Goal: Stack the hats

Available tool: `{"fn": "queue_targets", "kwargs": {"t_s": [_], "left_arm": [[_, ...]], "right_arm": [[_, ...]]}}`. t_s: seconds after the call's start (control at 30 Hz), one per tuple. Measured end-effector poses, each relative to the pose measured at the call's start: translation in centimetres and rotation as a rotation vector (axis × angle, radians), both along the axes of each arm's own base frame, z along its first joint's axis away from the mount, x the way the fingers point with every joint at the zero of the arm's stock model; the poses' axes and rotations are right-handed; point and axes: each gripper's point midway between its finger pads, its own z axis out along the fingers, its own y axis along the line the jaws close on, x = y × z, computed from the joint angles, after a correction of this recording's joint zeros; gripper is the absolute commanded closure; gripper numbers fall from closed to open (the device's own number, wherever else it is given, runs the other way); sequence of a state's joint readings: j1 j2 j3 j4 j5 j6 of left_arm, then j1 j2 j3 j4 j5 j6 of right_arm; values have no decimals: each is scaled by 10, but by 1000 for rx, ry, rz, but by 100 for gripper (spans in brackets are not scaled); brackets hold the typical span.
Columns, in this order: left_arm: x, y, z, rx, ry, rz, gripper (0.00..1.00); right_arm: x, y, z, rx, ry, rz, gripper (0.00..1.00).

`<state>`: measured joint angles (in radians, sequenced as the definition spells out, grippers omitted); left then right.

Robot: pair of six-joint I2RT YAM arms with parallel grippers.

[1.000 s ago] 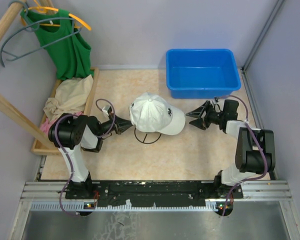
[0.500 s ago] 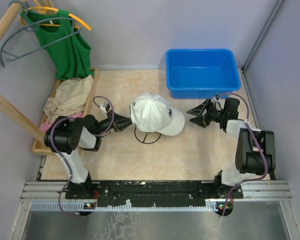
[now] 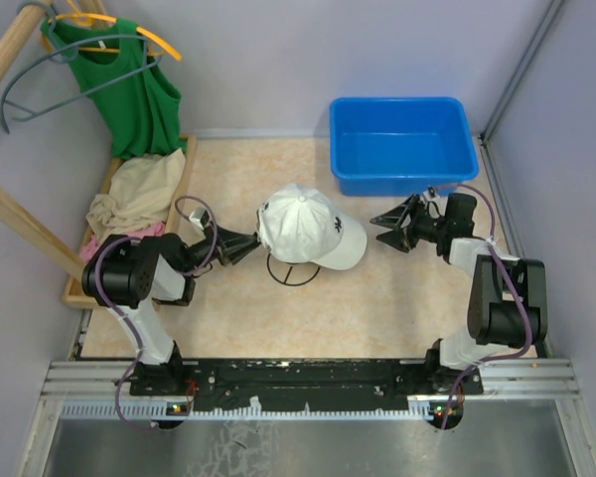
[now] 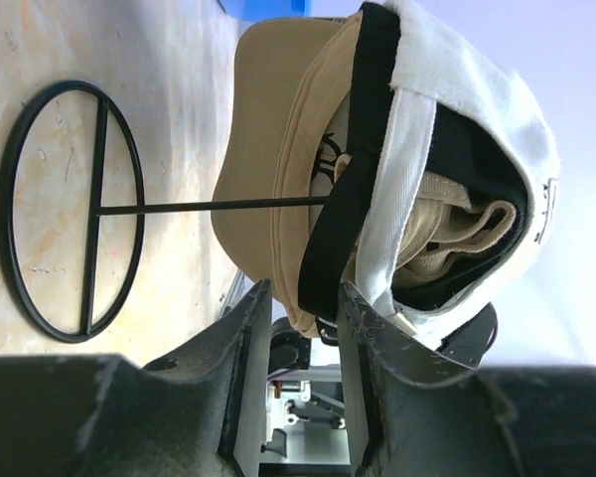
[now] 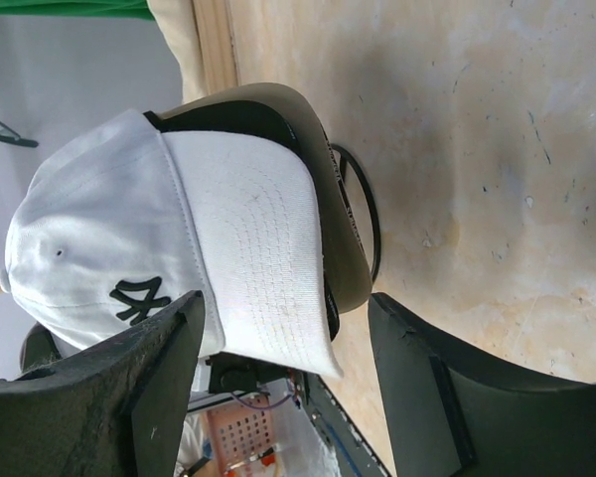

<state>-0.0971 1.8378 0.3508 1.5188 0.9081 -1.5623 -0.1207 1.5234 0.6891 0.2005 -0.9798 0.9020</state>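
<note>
Left gripper [image 3: 246, 243] lies low at centre-left of the overhead view. Its fingers are a small way apart and grip nothing, and their tips sit just beside the back rim of the hats. Its own camera looks through that gap into the open back of the pile. A white cap [image 4: 477, 109] lies outermost, a black cap [image 4: 363, 149] is inside it, and a tan cap [image 4: 268, 149] is under that. More tan fabric is folded deep in the hollow, probably the fourth hat.

Right gripper [image 3: 379, 229], at centre-right, faces the pile from the brim side. Its jaws are spread wide and empty, a little apart from the white brim.

The caps nest crown in crown with their brims lined up toward the lower right. That is why only the white one shows from above. They ride on a dark wire stand [image 4: 89, 209], whose ring foot rests on the table [image 3: 248, 318] and whose rod props the crowns up, so they keep their dome.

With both grippers flanking at cap height, I judge the stack complete or needing only a last nudge. A blue bin [image 3: 402, 144] stands at upper right, close behind the caps.
</note>
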Motion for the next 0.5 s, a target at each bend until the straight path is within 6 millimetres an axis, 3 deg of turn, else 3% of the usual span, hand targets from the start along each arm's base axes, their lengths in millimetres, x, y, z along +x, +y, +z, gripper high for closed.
{"fn": "queue_targets", "kwargs": {"t_s": [0.33,0.5], "left_arm": [[4,10,1,-21,34,22,59],[6,27,-4,-26,68,68,60]], "right_arm": [[0,0,1,0,-3,2,31],[-1,-1,-2,-10,1,1,31]]}}
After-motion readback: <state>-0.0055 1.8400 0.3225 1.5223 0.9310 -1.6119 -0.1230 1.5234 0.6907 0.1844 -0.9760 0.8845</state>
